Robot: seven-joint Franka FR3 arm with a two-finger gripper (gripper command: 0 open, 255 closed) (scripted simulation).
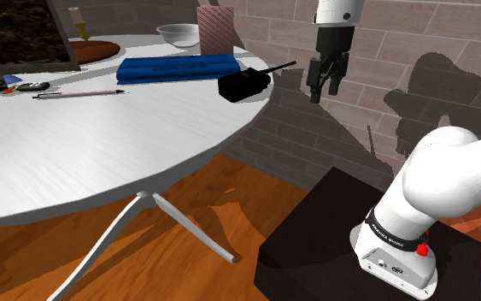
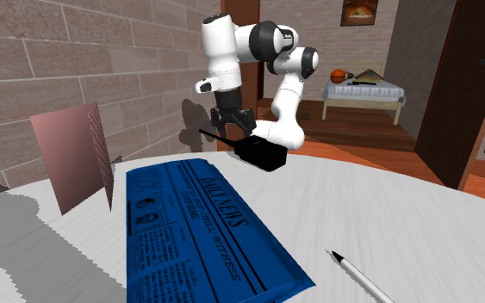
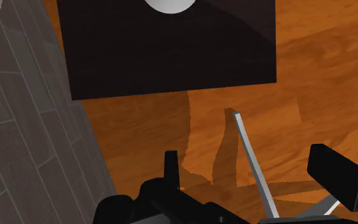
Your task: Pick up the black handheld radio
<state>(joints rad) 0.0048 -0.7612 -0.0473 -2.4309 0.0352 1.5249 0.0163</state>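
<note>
In the shoulder view I see the black radio (image 1: 245, 85) lying at the edge of the white table (image 1: 102, 154), beside the blue newspaper (image 1: 177, 67). My gripper (image 1: 324, 92) hangs in the air just past that edge, open and holding nothing. My wrist view looks down past the spread fingers (image 3: 336, 172) at the wood floor (image 3: 317, 76) and the black stand (image 3: 171, 51).

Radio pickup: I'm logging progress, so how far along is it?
Done: nothing yet; the radio lies untouched near the edge of the table. In hand: the gripper hangs open and empty, out past that edge. Left: move over the radio, descend, close, lift.
</note>
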